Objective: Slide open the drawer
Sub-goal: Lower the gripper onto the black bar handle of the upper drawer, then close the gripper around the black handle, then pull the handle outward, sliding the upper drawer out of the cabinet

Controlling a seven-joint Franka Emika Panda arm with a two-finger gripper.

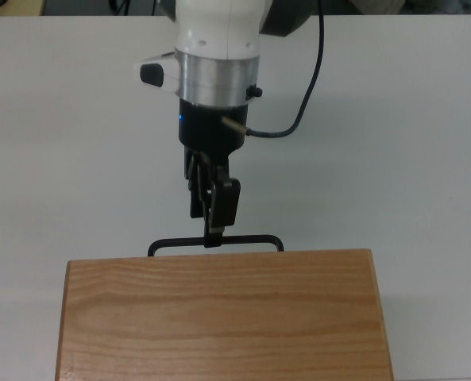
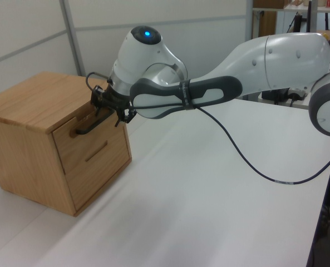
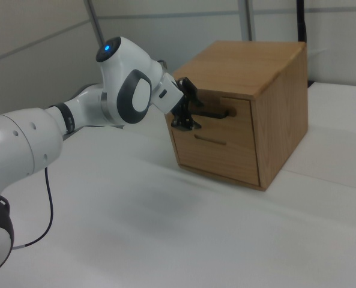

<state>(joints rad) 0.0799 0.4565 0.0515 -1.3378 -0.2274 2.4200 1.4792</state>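
Observation:
The drawer is the upper front of a light wooden cabinet, and it sits flush in the cabinet. Its thin black bar handle juts out past the cabinet's top edge in the top view. My gripper has its tips at the handle, a little left of the bar's middle in the top view. In the right view my gripper is open, one finger above the handle and one below. From above, the cabinet top hides the drawer front.
The cabinet stands on a white table. The arm reaches in from the left view's right, trailing a black cable. Grey wall panels stand behind the cabinet.

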